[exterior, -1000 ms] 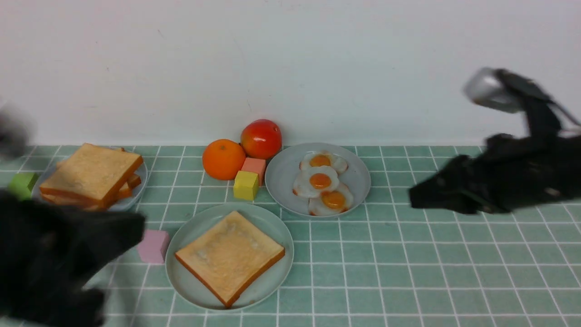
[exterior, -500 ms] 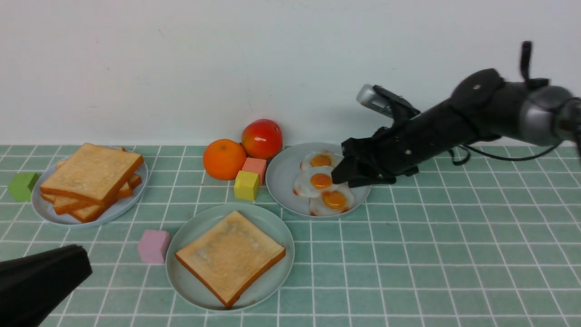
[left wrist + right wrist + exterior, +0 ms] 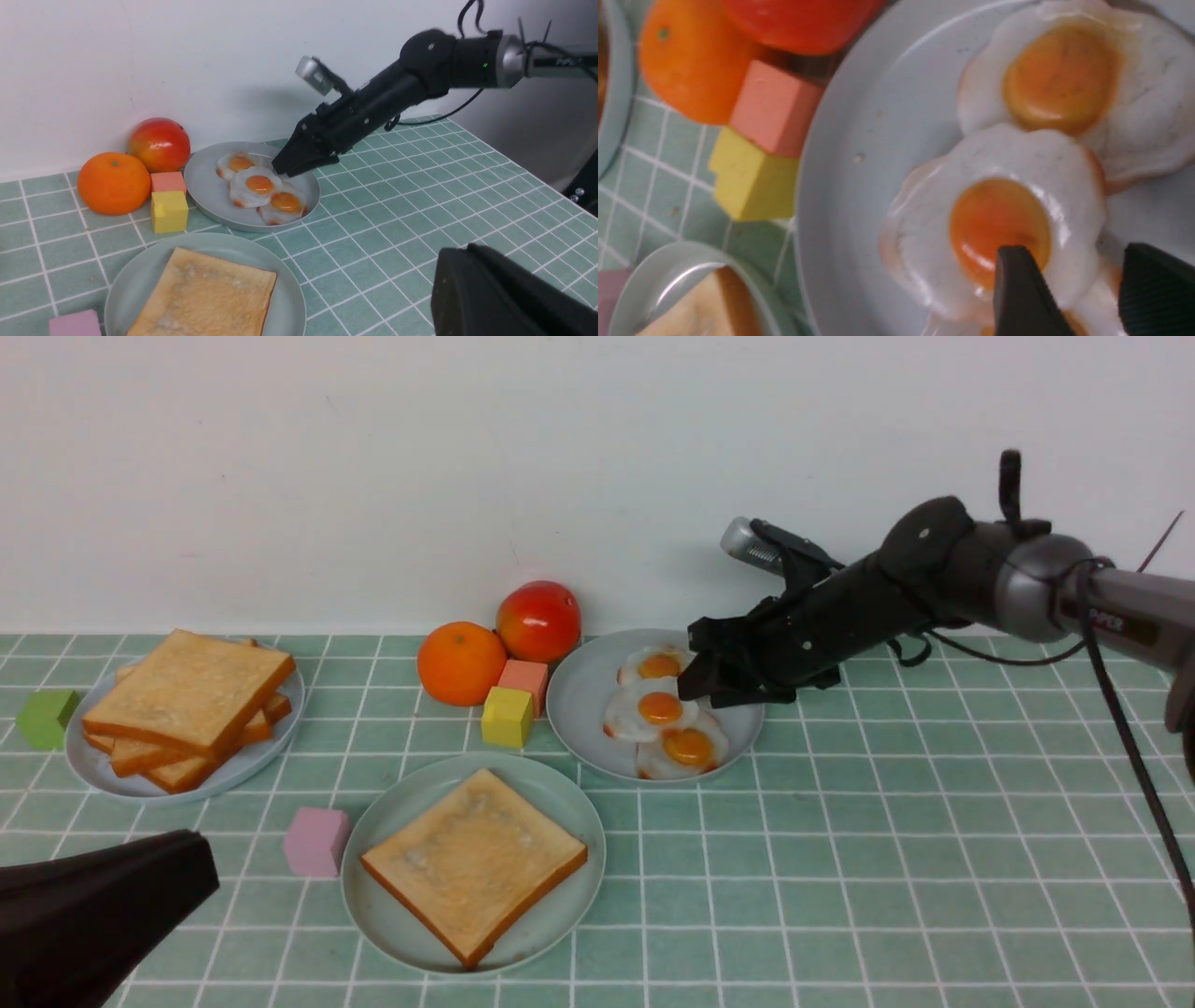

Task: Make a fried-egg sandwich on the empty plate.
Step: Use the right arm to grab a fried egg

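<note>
The right hand is showing its fingers spread, with nothing between them, and is hovering at the fried eggs; contact is not determinable. Three eggs are lying overlapped on the grey plate, yolks up, their row running from the wall side toward the robot and drifting slightly right. Each egg is roughly round, showing no clear long axis.

The toast slice is lying flat on the pale mint-green plate, golden face up, one corner pointing to the wall and the opposite corner to the robot. Being nearly square, it is giving no evident long axis; its edges are running diagonally.

The left hand is keeping its fingers pressed together, left of that plate. A pink block is sitting just beside the plate. At far left, stacked toast is resting on a blue-grey plate. The surface is displaying green with a white grid; a pale wall is standing behind.
</note>
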